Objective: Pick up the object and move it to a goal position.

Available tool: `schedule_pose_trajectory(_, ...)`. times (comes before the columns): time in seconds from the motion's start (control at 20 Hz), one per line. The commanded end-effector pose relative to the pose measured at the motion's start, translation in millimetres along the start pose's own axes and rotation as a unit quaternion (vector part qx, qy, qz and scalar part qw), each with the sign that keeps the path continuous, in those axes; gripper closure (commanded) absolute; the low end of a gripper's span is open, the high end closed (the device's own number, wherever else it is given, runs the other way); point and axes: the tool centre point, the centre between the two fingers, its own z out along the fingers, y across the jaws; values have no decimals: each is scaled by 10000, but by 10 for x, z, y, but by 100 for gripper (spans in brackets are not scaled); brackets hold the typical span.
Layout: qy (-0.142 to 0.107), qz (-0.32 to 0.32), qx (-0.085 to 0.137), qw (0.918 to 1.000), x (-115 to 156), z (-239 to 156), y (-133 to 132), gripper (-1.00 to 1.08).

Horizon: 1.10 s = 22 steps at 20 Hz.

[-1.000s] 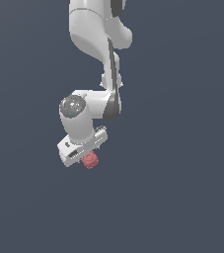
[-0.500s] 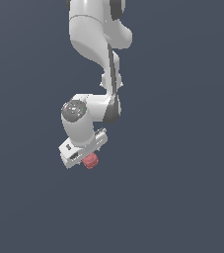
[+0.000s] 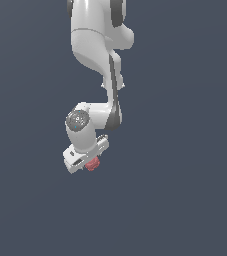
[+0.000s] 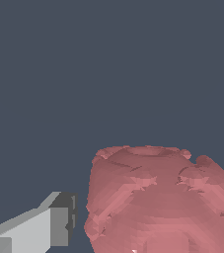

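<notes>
Exterior view: white arm (image 3: 92, 45) reaching down from twelve o'clock, elbow bent near centre, gripper (image 3: 89, 161) low and a little toward seven o'clock of frame centre. Dull-red bumpy lump (image 3: 91, 164), strawberry-like, tucked under the gripper body at its five o'clock edge, far smaller than the gripper. Appears to lie between the open fingers; not yet pinched as far as can be judged, and neither pad's contact shows plainly.

Wrist view: lump (image 4: 158, 200) filling the near field, flat dimpled crown up, ridged sides. One grey-tipped finger (image 4: 59, 220) just beside its flank, narrow dark gap between; opposite finger out of frame.

Step in hand, judged: lowering the open gripper over the still lump to grasp it. No goal marker visible in either view. For a good grasp: fingers open either side, no knocking the bumpy skin, slow smooth descent, wrist kept level so the round shape does not roll away.

Surface and room: plain slate-blue field all round, no table edge, seam, shadow or wall to be told apart. What the lump rests on cannot be told.
</notes>
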Motion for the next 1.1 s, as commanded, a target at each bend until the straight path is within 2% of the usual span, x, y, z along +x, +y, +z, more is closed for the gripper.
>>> schedule_pose_trajectory(0.0, 5, -1, -7, 10000, 7, 0, 7, 108)
schedule_pose_trajectory(0.65, 5, -1, -7, 10000, 14, -9, -15, 108)
schedule_pose_trajectory(1.05, 5, -1, -7, 10000, 116, -126, -304, 108)
